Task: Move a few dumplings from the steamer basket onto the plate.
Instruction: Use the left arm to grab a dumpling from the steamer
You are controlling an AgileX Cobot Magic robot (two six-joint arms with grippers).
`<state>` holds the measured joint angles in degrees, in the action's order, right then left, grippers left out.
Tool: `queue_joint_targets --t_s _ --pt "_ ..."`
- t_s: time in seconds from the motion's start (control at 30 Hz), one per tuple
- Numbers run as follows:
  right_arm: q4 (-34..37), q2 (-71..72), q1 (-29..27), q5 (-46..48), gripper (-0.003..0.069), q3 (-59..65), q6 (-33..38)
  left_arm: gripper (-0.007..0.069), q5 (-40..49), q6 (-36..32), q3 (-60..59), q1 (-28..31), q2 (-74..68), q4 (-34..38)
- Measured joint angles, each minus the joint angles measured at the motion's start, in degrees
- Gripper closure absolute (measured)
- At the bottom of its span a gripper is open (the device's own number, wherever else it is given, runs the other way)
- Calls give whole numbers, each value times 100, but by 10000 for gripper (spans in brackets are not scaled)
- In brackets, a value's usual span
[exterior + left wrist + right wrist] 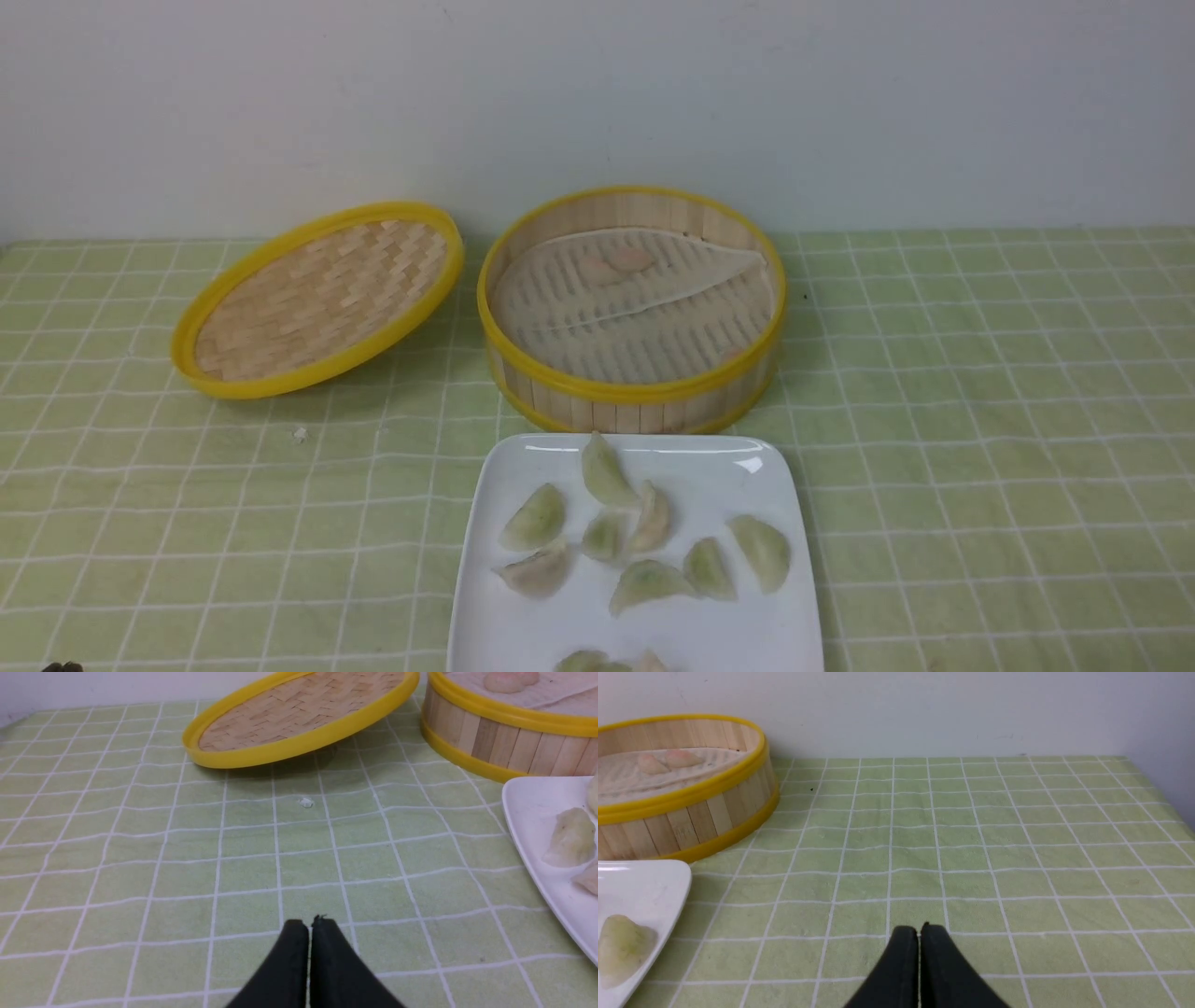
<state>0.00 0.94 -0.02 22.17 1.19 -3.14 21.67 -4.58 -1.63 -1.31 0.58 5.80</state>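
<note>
The steamer basket (pixel 631 392) stands mid-table with two pale pink dumplings (pixel 616 261) on its whitish liner and another pink one (pixel 733 355) by its near rim. They also show in the left wrist view (pixel 507 680) and the right wrist view (pixel 668 760). The white plate (pixel 523 635) lies just in front of the basket and holds several dumplings, mostly pale green (pixel 764 551), a few pinkish (pixel 540 571). My left gripper (pixel 309 924) is shut and empty over the cloth left of the plate (pixel 528 807). My right gripper (pixel 919 929) is shut and empty right of the plate (pixel 640 882).
The shallow woven lid (pixel 317 299) leans tilted to the left of the basket. A small crumb (pixel 300 434) lies on the green checked cloth in front of the lid. A white wall stands behind the table, whose right edge shows in the right wrist view.
</note>
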Motion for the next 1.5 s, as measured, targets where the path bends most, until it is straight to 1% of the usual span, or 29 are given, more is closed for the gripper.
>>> queue_joint_targets --t_s 0.07,0.17,0.2,0.23,0.27,0.37,0.43,0.47,0.53,0.63,0.73,0.8,0.83,0.87,0.93,0.97,1.0,1.03,1.07,1.1,1.13,1.2,1.3,1.37,1.4,1.5 --pt "0 0 0 0 662 0 0 631 -187 15 -10 0 0 71" --pt "0 0 0 0 662 0 0 631 -651 234 -10 0 0 482" --pt "0 0 0 0 662 0 0 631 -1179 458 -10 0 0 1012" --pt "0 0 0 0 662 0 0 631 -1607 618 -10 0 0 1384" --pt "0 0 0 0 662 0 0 631 -1857 671 -10 0 0 1561" --pt "0 0 0 0 662 0 0 631 -3246 806 -10 0 0 2298" --pt "0 0 0 0 662 0 0 631 -4113 876 11 0 0 2632" --pt "0 0 0 0 662 0 0 631 -4304 905 50 0 0 2714" --pt "0 0 0 0 662 0 0 631 -4394 957 349 0 0 2751" --pt "0 0 0 0 662 0 0 631 -3935 999 1177 0 -210 2448" --pt "0 0 0 0 662 0 0 631 -2870 1006 2326 0 -908 1861" --pt "0 0 0 -6 662 0 0 631 -1611 1006 3298 0 -1653 1496" --pt "0 0 0 -32 662 2 -6 631 -525 994 4022 -5 -2260 1357" --pt "48 0 2 -92 662 14 -17 631 143 963 4430 -5 -2630 1326" --pt "215 0 2 -285 662 33 -95 631 815 886 4822 -5 -3103 1320" --pt "462 0 2 -502 662 49 -205 631 1785 792 5359 -5 -3581 1335" --pt "1104 0 10 -948 662 50 -520 631 2837 513 5951 -5 -4335 1417" --pt "1355 0 10 -1195 662 50 -645 631 3253 341 6240 -5 -4700 1476" --pt "1527 0 10 -1256 662 50 -731 631 3433 246 6291 -5 -4879 1504" --pt "2114 0 10 -1637 662 50 -996 631 3904 -124 6589 -5 -5474 1613" --pt "2553 0 10 -1929 662 50 -1139 631 4130 -438 6800 -5 -5962 1726" --pt "3090 0 10 -2217 662 50 -1234 631 4273 -824 6976 -37 -6608 1880" --pt "3465 0 10 -2559 662 50 -1243 631 4236 -1200 7197 -277 -7360 1938" --pt "3609 0 10 -2718 662 50 -1243 631 4113 -1408 7382 -573 -7820 1882" --pt "3649 0 28 -2646 662 13 -1243 631 4008 -1493 7534 -728 -8063 1837" --pt "3512 -47 172 -1502 662 -635 -1023 631 3811 -1688 7998 -1150 -8611 1724"
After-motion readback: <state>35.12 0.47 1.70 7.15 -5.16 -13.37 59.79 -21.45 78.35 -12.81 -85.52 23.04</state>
